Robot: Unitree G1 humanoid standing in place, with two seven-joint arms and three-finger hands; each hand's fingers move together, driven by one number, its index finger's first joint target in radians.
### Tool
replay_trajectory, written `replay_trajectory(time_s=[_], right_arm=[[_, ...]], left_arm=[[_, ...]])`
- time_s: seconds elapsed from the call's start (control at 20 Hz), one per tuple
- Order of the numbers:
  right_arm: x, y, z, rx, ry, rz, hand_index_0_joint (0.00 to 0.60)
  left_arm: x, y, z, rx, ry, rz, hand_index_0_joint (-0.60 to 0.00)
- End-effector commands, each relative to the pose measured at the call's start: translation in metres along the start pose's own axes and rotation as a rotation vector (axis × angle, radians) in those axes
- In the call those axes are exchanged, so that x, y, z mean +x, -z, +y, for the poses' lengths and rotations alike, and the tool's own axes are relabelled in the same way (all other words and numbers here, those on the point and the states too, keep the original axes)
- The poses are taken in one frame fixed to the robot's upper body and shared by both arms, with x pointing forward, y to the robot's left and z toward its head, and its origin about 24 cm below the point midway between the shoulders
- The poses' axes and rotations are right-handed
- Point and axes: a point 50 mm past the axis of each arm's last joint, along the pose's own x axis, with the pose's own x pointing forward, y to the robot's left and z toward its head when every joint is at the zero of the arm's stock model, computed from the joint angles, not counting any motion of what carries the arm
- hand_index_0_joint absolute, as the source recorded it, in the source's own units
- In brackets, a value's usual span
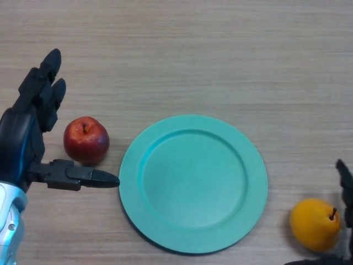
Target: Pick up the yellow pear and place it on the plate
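The yellow pear (315,223) lies on the wooden table at the lower right, stem pointing up-right. The teal plate (193,184) sits empty in the middle, left of the pear. My right hand (346,190) shows only at the right edge, just right of the pear, with part of it below the fruit; it does not hold the pear. My left hand (27,132) is open at the left, fingers straight and thumb stretched toward the plate.
A red apple (86,141) sits between my left hand's fingers and thumb, just left of the plate's rim. The wooden table (220,55) stretches away behind the plate.
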Motion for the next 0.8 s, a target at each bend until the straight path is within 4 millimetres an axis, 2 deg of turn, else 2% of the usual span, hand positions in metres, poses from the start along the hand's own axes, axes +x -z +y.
replay_trajectory(time_s=[0.05, 0.1, 0.15, 0.2, 0.25, 0.35, 0.55, 0.65, 0.8], right_arm=[[0.003, -0.02, -0.018, -0.078, 0.082, -0.174, 0.0], [0.004, -0.016, -0.017, -0.132, 0.089, -0.155, 0.0], [0.004, -0.015, -0.018, -0.143, 0.091, -0.151, 0.149], [0.004, -0.014, -0.018, -0.168, 0.093, -0.144, 0.249], [0.005, -0.01, -0.018, -0.252, 0.087, -0.127, 0.398], [0.004, 0.001, -0.02, -0.516, 0.032, -0.085, 0.6], [0.003, 0.0, -0.021, -0.524, 0.022, -0.053, 0.6], [0.003, -0.005, -0.02, -0.457, 0.023, -0.038, 0.6], [0.009, -0.025, -0.017, -0.336, 0.028, -0.057, 0.6]], left_arm=[[-0.002, -0.034, 0.015, 0.073, -0.048, -0.204, 0.0], [-0.002, -0.034, 0.017, 0.076, -0.046, -0.199, 0.0], [-0.002, -0.034, 0.017, 0.075, -0.047, -0.198, 0.0], [-0.003, -0.034, 0.017, 0.074, -0.046, -0.194, 0.0], [-0.004, -0.034, 0.017, 0.072, -0.047, -0.189, 0.0], [-0.006, -0.034, 0.019, 0.069, -0.048, -0.179, 0.0], [-0.008, -0.035, 0.02, 0.076, -0.06, -0.189, 0.0], [-0.008, -0.035, 0.02, 0.088, -0.068, -0.2, 0.0], [-0.01, -0.034, 0.02, 0.076, -0.067, -0.195, 0.0]])
